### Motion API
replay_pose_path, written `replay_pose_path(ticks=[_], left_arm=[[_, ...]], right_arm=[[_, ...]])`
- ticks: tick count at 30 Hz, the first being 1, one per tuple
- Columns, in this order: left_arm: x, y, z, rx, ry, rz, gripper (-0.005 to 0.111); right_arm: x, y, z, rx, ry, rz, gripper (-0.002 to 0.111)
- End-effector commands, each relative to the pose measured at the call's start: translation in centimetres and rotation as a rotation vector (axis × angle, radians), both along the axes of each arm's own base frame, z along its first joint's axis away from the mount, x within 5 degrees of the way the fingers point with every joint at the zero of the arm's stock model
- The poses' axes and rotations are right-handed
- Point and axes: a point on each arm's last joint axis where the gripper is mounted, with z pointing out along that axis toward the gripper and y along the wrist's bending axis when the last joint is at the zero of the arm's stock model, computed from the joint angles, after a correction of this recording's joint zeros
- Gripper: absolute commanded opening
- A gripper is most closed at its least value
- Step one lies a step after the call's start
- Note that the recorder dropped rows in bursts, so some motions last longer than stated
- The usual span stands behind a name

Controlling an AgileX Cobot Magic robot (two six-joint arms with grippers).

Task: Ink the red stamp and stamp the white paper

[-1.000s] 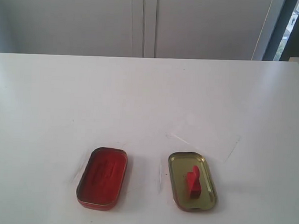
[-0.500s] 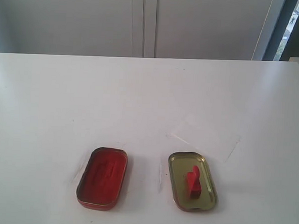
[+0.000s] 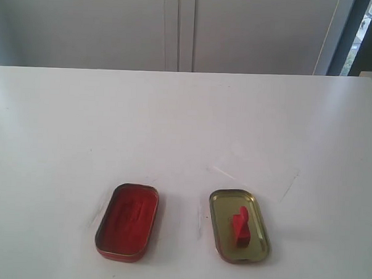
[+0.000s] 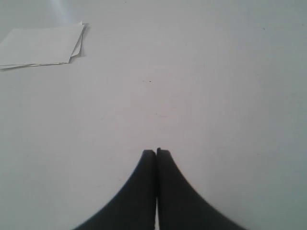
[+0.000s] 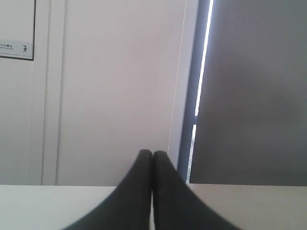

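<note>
The red stamp (image 3: 239, 226) lies inside a gold oblong tin lid (image 3: 222, 209) near the table's front edge. Just behind the lid lies the white paper (image 3: 258, 172), flat, with edges that barely show against the white table. Neither gripper appears in the exterior view. In the left wrist view my left gripper (image 4: 156, 151) is shut with nothing in it, over bare white table. In the right wrist view my right gripper (image 5: 152, 153) is also shut and empty, pointing level at the back wall, above the table.
An open tin of red ink (image 3: 128, 220) sits to the left of the lid. The left wrist view shows a small pile of white sheets (image 4: 41, 45) on the table, well away from the fingers. Pale cabinet doors (image 3: 178, 28) stand behind the table.
</note>
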Motion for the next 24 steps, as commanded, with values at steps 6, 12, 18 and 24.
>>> replay_pose_path(ticks=[6, 12, 18, 24], left_arm=[[-0.1, 0.0, -0.3, -0.002, 0.012, -0.008, 0.0], [-0.1, 0.0, -0.3, -0.002, 0.012, -0.008, 0.0], [-0.1, 0.0, -0.3, -0.002, 0.012, -0.008, 0.0], [-0.1, 0.0, -0.3, -0.002, 0.012, -0.008, 0.0]], right_arm=[[-0.1, 0.0, 0.8, 0.007, -0.038, 0.002, 0.0], [-0.3, 0.0, 1.9, 0.029, -0.003, 0.006, 0.0], [0.9, -0.1, 3.5, 0.048, 0.153, 0.003, 0.0], [3.1, -0.3, 4.8, 0.131, 0.342, 0.003, 0.0]])
